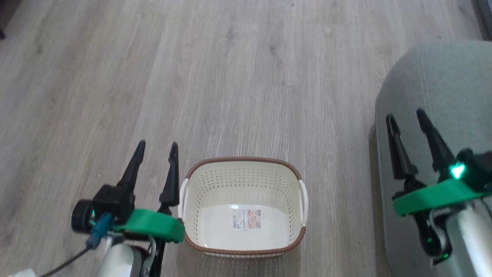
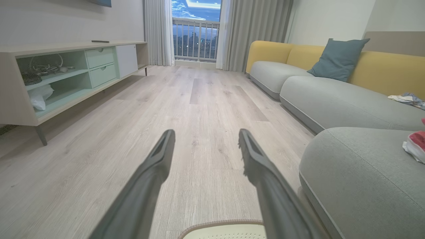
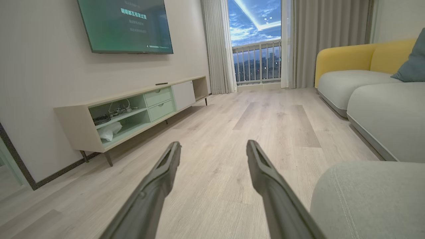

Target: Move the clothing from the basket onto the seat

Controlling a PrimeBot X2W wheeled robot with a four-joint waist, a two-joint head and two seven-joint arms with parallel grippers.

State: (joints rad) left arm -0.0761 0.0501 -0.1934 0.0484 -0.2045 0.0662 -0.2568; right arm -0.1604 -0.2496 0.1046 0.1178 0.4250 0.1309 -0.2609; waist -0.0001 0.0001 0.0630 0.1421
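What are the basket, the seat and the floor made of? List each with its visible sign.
Basket: looks like moulded cream plastic, smooth, evenly perforated; brown rim woven-look, probably plastic too.
Seat: grey-green upholstery fabric, matte, finely textured.
Floor: pale wood-grain planks, matte; wood or laminate, cannot tell.

We note, right wrist view: wood-plank floor (image 3: 265, 132) centre; wall TV (image 3: 124, 25) upper left, media console (image 3: 132, 106) below it; balcony railing (image 3: 257, 63) top centre; blue pillow (image 3: 413, 59) against yellow backrest (image 3: 348, 58), upper right.
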